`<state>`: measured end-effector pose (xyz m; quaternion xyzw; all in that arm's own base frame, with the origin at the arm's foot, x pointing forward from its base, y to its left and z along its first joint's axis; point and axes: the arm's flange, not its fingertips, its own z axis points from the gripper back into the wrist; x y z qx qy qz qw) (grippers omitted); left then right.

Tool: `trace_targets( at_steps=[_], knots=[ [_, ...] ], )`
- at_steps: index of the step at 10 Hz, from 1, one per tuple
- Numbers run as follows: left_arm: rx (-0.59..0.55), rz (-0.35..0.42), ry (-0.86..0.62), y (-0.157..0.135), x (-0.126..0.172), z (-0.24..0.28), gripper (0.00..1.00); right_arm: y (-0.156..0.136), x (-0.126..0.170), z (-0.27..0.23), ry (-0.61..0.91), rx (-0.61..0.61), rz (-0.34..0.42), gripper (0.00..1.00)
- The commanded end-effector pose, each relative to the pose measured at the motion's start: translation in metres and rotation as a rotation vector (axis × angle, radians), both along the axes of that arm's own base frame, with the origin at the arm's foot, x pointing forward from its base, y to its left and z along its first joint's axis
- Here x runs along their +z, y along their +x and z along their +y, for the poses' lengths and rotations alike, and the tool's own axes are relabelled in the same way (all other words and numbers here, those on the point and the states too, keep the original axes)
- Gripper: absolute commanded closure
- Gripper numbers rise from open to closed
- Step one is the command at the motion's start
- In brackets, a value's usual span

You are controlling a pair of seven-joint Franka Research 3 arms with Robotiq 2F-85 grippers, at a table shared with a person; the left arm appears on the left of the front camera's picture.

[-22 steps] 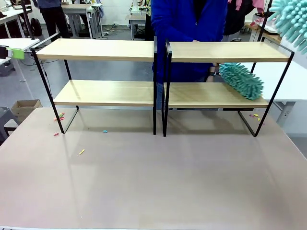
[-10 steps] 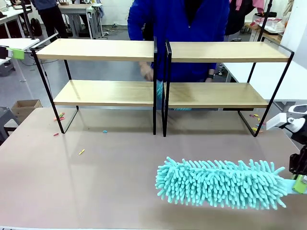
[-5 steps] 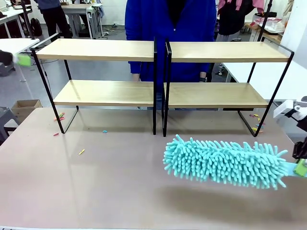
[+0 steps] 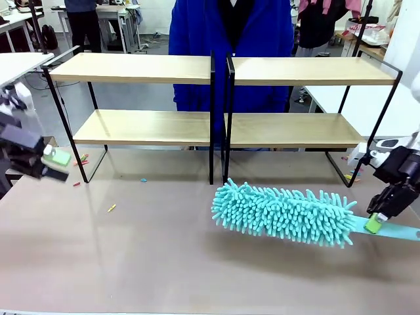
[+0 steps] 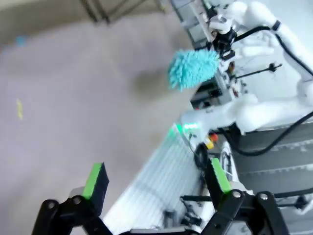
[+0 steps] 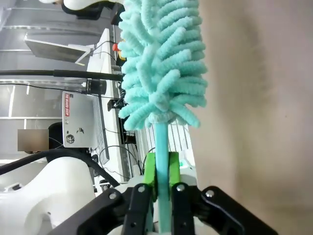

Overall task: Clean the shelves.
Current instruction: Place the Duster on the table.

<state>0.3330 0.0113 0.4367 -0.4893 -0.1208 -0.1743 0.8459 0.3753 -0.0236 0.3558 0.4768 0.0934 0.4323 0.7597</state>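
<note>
Task progress: the two matching two-tier shelves (image 4: 223,128), light-wood boards in thin black tube frames, stand side by side at far edge of the grey-brown table (image 4: 164,262), touching or nearly so at mid-table. A person in a blue jacket (image 4: 230,39) stands just behind them. All four boards bare; we can't tell from here whether all have been wiped. No duster contact w/ either unit right now, but the cleaning has begun; we judge the duster is now being brought down to the table. Small coloured bits of litter (image 4: 111,208) lie on the table near the left unit's foot; more by the right unit's foot.

Tool: fluffy teal microfibre duster (image 4: 282,213) hangs roughly level, above the tabletop, in front of the right unit, head pointing toward picture left, well short of lower board. Shadow underneath suggests it's off the surface.

Right gripper (image 4: 375,221): clamped tight on the duster's flat teal handle; in right wrist view the green pads (image 6: 149,176) pinch the handle (image 6: 162,161) from both sides, head (image 6: 161,63) straight ahead.

Left gripper (image 4: 56,164): hovers over table's left edge, near left unit's leg, holding nothing. Left wrist view shows jaws wide apart, pads (image 5: 94,180) w/ only table betw. them.

Left to do, by our est.: lower duster to table, let go of it.
</note>
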Motion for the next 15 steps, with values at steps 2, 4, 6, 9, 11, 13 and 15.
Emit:
trace_targets(
  at_steps=[2,4,6,9,11,13,15],
  knots=[
    [0.104,0.296,0.137,-0.030,-0.060,-0.025,0.00,0.016,-0.004,0.001,-0.037,-0.008,0.000,0.88],
    [0.050,0.118,0.021,0.004,-0.023,0.003,0.00,0.021,-0.011,0.003,-0.112,-0.028,-0.006,0.88],
    [0.050,0.118,0.021,0.004,-0.023,0.003,0.00,0.026,-0.014,0.006,-0.189,-0.056,-0.030,0.34],
    [0.050,0.118,0.021,0.004,-0.023,0.003,0.00,0.037,0.003,-0.040,-0.264,-0.287,-0.158,0.00],
    [0.050,0.118,0.021,0.004,-0.023,0.003,0.00,0.042,0.017,-0.083,-0.314,-0.563,-0.352,0.06],
    [0.050,0.118,0.021,0.004,-0.023,0.003,0.00,0.013,0.052,-0.128,-0.073,-0.740,-0.382,0.00],
    [0.050,0.118,0.021,0.004,-0.023,0.003,0.00,-0.039,0.082,-0.149,0.159,-0.757,-0.188,0.00]
  ],
)
